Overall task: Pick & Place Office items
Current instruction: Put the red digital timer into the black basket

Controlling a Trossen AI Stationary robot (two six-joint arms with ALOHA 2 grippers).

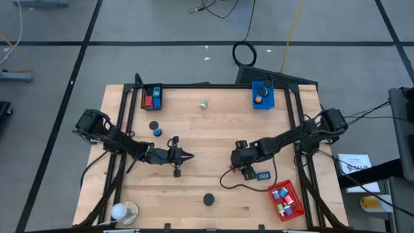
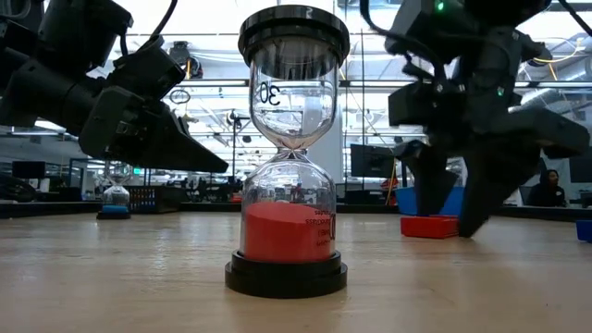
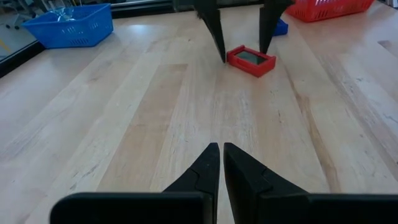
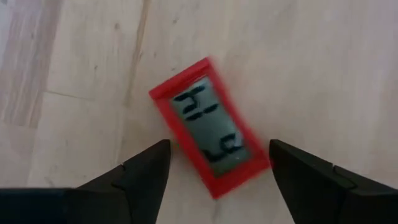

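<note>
Wood-plank table carries hourglass; glass-walled workshop stretches behind.

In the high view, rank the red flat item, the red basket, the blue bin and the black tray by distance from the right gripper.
Right gripper:
1. Red flat item, between its open fingers.
2. Red basket, near right corner.
3. Blue bin, far right edge.
4. Black tray, far left corner.

Pale matt wood-plank table; glossy clear-glass hourglass on shiny black base; red plastic-cased display block; blue plastic mesh basket; matt black fingers.
</note>
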